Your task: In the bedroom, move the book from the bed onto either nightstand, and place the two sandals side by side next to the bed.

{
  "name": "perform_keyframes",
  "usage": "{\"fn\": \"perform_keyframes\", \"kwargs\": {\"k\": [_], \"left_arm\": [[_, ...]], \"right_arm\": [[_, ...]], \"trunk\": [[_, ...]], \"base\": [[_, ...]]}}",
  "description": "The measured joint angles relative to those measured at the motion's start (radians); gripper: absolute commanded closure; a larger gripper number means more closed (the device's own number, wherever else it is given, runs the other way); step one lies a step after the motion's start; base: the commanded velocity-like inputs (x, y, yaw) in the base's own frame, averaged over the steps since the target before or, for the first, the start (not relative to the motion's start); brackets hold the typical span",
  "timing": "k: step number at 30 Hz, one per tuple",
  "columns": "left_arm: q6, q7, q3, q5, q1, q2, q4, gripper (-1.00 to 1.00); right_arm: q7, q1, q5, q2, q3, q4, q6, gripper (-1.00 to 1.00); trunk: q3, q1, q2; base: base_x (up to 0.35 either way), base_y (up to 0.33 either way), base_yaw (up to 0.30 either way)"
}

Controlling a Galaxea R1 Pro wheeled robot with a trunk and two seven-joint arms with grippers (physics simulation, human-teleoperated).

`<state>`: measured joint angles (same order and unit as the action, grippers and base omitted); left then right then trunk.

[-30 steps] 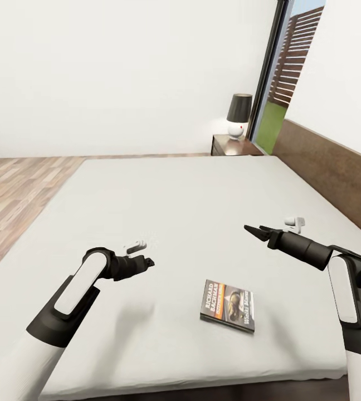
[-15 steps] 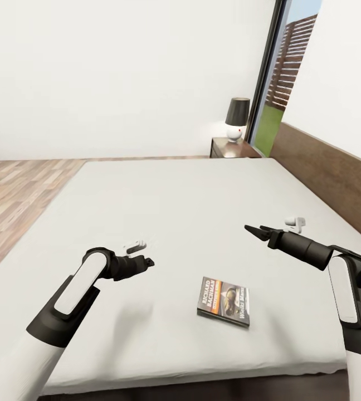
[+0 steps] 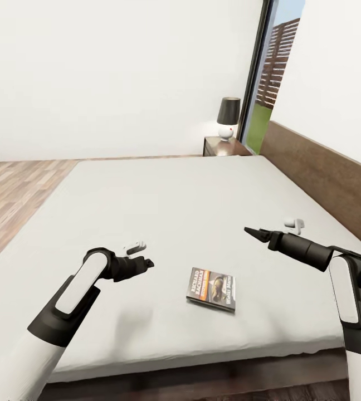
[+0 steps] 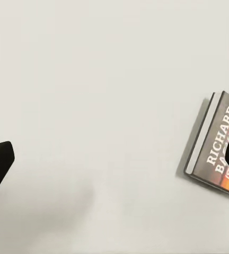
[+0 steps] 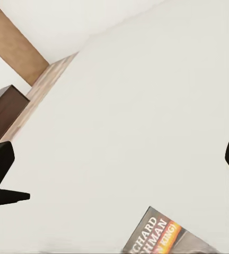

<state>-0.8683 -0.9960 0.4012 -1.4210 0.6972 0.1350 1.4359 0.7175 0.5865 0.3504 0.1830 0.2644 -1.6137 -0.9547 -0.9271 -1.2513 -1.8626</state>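
A: Where's the book?
B: Flat on the bed, cover up, near the mattress edge closest to the robot and between the two arms. The left wrist view catches its spine and white lettering; the right wrist view takes in just one corner.
A: Left gripper?
B: Hangs over the mattress, apart from the book. Jaws spread wide, nothing in them.
A: Right gripper?
B: Out over the bed beyond the book, on the headboard side. Jaws parted wide too, empty.
A: The nightstand?
B: At the far corner of the bed, against the white wall, a black-shaded lamp on top. Tall window just beside it. Wood floor on the far left.
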Motion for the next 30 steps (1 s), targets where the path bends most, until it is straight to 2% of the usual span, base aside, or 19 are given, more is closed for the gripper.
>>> {"fn": "perform_keyframes", "kwargs": {"k": [4,5,9,14,15,16,17,23,25,30], "left_arm": [[0.0,0.004,0.001,0.0,0.007,-0.001,-0.049,-1.0],[-0.001,0.016,0.0,0.002,0.03,-0.001,-0.111,-1.0],[-0.001,0.029,-0.001,0.002,0.062,-0.001,-0.159,-1.0],[-0.001,0.079,0.004,0.011,0.153,-0.008,-0.274,-1.0],[-0.001,0.091,0.004,0.019,0.172,-0.01,-0.296,-1.0],[-0.001,0.113,0.005,0.047,0.208,-0.014,-0.339,-1.0],[-0.001,0.114,0.005,0.048,0.209,-0.015,-0.34,-1.0],[-0.001,0.192,0.003,0.149,0.276,-0.039,-0.458,-1.0],[0.0,0.22,0.001,0.169,0.286,-0.044,-0.485,-1.0],[0.007,0.262,0.001,0.191,0.297,-0.048,-0.534,-1.0]], "right_arm": [[-0.001,0.0,0.002,0.0,-0.001,0.0,-0.025,-1.0],[-0.003,0.0,0.0,-0.001,-0.002,0.0,-0.032,-1.0],[-0.004,0.0,-0.002,-0.002,-0.004,0.0,-0.033,-1.0],[-0.005,0.001,-0.004,-0.005,-0.004,0.0,-0.031,-1.0],[-0.004,0.001,-0.004,-0.005,-0.003,0.0,-0.03,-1.0],[-0.004,0.001,-0.005,-0.006,-0.002,0.0,-0.03,-1.0],[-0.004,0.001,-0.005,-0.006,-0.002,0.0,-0.03,-1.0],[-0.004,0.001,-0.005,-0.006,0.0,0.0,-0.029,-1.0],[-0.004,0.001,-0.005,-0.006,0.0,0.0,-0.028,-1.0],[-0.003,0.002,-0.005,-0.006,0.001,0.0,-0.027,-1.0]], "trunk": [[0.0,0.0,0.0],[0.0,0.0,0.0],[0.0,0.0,0.0],[0.0,0.0,0.0],[0.0,0.0,0.0],[0.0,0.0,0.0],[0.0,0.0,0.0],[0.001,0.0,0.0],[0.002,0.0,0.0],[0.004,0.0,0.0]], "base": [[-0.005,-0.002,-0.238],[-0.002,-0.001,-0.25],[-0.002,-0.001,-0.254],[-0.001,0.0,-0.258],[0.0,0.0,-0.26],[0.0,0.0,-0.26],[0.0,0.0,-0.26],[0.0,0.0,-0.26],[0.0,0.0,-0.261],[0.0,0.0,-0.224]]}}
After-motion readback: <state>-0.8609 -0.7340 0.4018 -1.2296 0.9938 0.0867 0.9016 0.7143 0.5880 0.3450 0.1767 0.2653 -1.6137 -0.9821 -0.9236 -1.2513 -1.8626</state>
